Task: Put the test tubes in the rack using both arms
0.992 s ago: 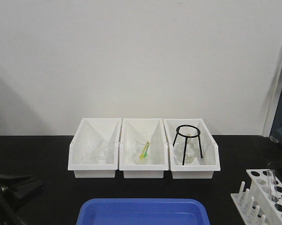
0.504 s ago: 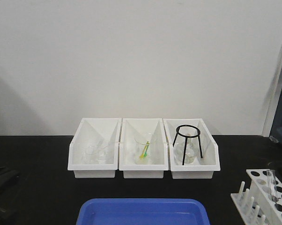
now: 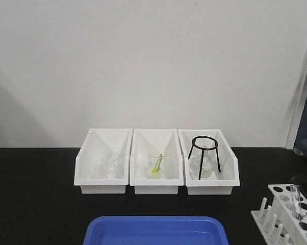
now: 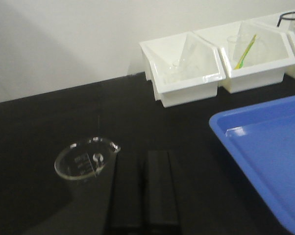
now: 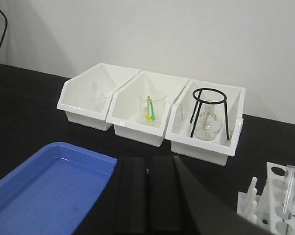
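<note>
My left gripper closed and empty beside a glass beaker, my right gripper closed and empty, one test tube upright in the rack

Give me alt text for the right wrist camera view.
The right gripper, fingers together, holds nothing above a black table between a blue tray and a white rack holding one test tube. Three white bins of glassware line the wall.

Three white bins against the wall, black ring stand over a flask in the right one, blue tray in front, beaker on black table
</note>
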Robot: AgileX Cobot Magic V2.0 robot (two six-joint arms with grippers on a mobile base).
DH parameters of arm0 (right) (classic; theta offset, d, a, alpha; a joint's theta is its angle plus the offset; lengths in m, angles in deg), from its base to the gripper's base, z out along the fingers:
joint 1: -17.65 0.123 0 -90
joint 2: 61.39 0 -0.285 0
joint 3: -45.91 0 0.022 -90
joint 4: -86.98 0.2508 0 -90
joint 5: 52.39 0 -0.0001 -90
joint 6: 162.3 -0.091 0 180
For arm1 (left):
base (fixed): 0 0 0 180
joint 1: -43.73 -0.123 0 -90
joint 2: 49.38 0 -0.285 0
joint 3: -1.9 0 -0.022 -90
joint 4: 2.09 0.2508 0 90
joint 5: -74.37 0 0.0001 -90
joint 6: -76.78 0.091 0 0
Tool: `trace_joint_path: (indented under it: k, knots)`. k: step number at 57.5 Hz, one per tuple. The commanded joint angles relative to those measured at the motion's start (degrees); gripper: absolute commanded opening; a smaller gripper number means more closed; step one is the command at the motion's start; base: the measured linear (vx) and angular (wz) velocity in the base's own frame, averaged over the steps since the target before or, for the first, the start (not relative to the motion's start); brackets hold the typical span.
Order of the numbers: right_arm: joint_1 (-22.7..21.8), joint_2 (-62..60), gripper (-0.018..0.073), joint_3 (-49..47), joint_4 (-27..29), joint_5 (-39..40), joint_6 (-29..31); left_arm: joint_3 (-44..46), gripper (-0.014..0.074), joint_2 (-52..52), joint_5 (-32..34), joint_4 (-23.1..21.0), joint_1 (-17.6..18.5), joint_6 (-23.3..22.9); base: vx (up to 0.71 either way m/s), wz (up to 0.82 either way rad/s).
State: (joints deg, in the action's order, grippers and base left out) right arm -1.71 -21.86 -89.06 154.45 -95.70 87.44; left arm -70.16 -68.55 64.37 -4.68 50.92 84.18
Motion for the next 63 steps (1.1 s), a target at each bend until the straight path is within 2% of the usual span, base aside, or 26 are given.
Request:
trace_joint_path:
  k: [1, 7, 10, 18, 22, 63]
  knots:
    - [-0.1, 0.2, -0.0008, -1.4, 3.1, 1.2, 0.1, -3.9, -0.002, 5.4, 4.8, 0.0, -0.6, -0.5, 0.0, 0.0]
    - [-0.1, 0.2, -0.0008, -1.4, 3.1, 1.2, 0.1, -8.7, -0.002, 11.2, 5.1, -0.3, -0.6, -0.7, 0.0, 0.0]
    - [-0.1, 0.2, -0.0008, -1.4, 3.1, 1.2, 0.1, -8.4, -0.002, 13.5, 1.2, -1.0, -0.6, -0.7, 0.0, 0.0]
    - [-0.1, 0.2, -0.0008, -1.4, 3.1, 1.0, 0.1, -8.4, -0.002, 12.3, -1.0, -8.6, -0.6, -0.7, 0.0, 0.0]
    - [-0.1, 0.2, -0.0008, -1.4, 3.1, 0.8, 0.1, -8.4, -0.002, 12.4, -1.5, -10.6, -0.6, -0.7, 0.0, 0.0]
    - [-0.1, 0.2, -0.0008, -1.4, 3.0, 0.8, 0.3, -8.4, -0.002, 12.4, -1.5, -10.5, -0.6, -0.7, 0.0, 0.0]
